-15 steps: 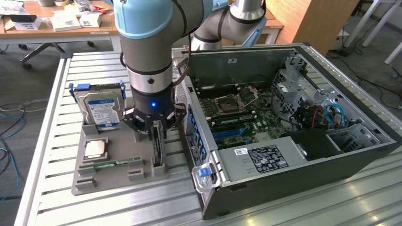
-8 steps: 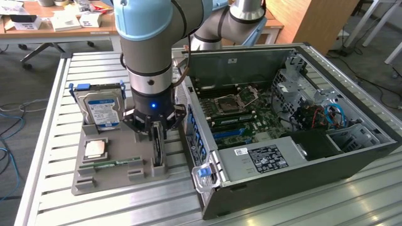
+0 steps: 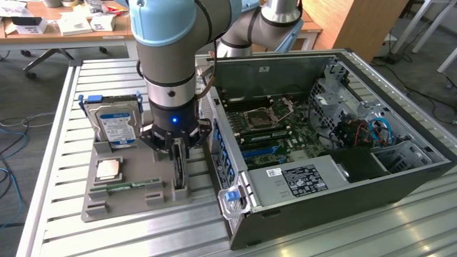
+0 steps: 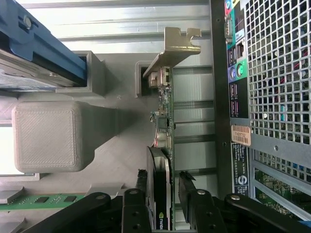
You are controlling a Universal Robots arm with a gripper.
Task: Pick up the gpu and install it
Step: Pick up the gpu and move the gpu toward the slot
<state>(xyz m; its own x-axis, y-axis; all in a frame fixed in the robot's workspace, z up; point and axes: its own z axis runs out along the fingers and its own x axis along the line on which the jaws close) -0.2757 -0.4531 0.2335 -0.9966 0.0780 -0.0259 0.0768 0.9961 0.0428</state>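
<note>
Currently the gripper (image 4: 165, 177) is hovering released around the gpu (image 4: 163, 111), which is standing on edge right between its fingers (image 4: 187, 187).

1. Robotics lab here: a slatted aluminium workbench (image 3: 107, 75) under the gripper (image 3: 176, 152), an opened PC tower (image 3: 335, 201) just beside it.
2. Beyond the gripper, cluttered desks (image 3: 43, 37); cables (image 3: 10, 127) trail across the floor (image 3: 29, 176).

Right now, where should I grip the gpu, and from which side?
Pinch its two flat faces near mid-length, coming straight down from above: the gpu stands on edge in the grey holder, metal bracket at one end.
</note>
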